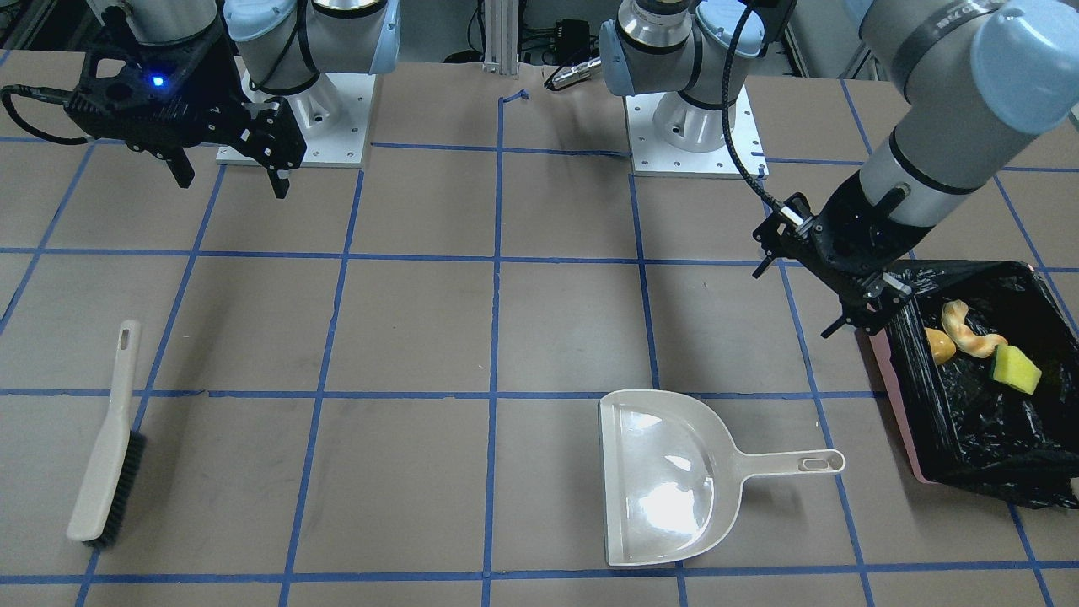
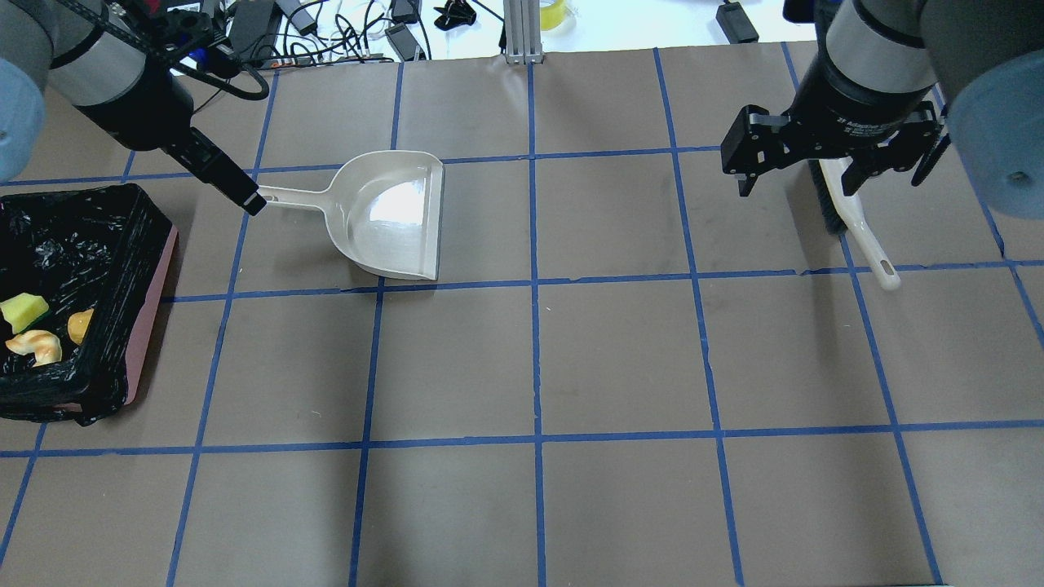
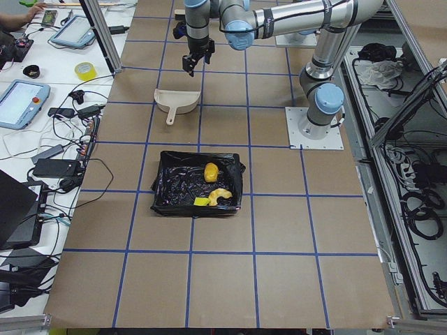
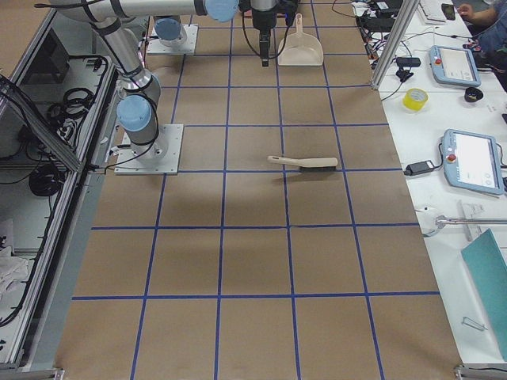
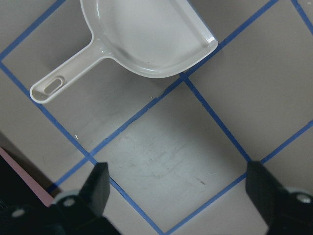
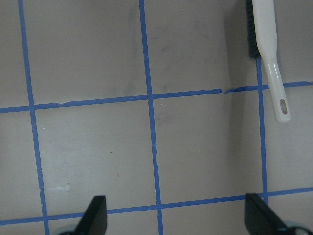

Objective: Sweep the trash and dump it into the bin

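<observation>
Lump (image 2: 79, 324), croissant (image 2: 34, 346) and sponge wedge (image 2: 23, 310) lie together inside the pink bin (image 2: 151, 314) (black-lined).

Two silver-grey tubular arms (image 1: 927, 177) with pale-blue joint caps (image 1: 1024, 63) stand on white square base plates (image 1: 653, 160) dotted with screw holes. Black angular left gripper (image 1: 797, 302), fed by a black ribbed cable (image 1: 727, 118). Black right gripper (image 1: 232, 179), its housing showing a blue light (image 1: 157, 82).
</observation>
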{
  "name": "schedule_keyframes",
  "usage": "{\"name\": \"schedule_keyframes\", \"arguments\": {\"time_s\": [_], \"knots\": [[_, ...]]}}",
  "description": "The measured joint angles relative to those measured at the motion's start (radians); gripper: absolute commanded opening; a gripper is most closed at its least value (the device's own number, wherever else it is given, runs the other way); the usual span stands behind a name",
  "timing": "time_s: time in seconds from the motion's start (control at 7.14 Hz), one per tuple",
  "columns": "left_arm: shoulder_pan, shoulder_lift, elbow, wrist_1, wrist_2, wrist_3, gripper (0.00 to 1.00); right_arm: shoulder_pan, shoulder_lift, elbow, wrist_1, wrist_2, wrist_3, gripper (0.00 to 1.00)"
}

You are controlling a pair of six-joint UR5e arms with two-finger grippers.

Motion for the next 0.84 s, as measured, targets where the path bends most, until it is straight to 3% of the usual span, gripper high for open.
{"name": "schedule_keyframes", "arguments": {"time_s": [0.28, 0.56, 0.84], "knots": [[-0.05, 0.041, -0.007, -0.014, 0.015, -0.289, 1.0, 0.0, 0.0, 0.0, 0.001, -0.006, 0.0, 1.0], [-0.157, 0.064, -0.021, -0.015, 0.137, -0.529, 1.0, 0.0, 0.0, 0.0, 0.002, -0.009, -0.001, 1.0], [-0.203, 0.091, -0.024, -0.016, 0.154, -0.607, 1.0, -0.002, 0.0, 0.0, 0.001, -0.009, -0.002, 1.0]]}}
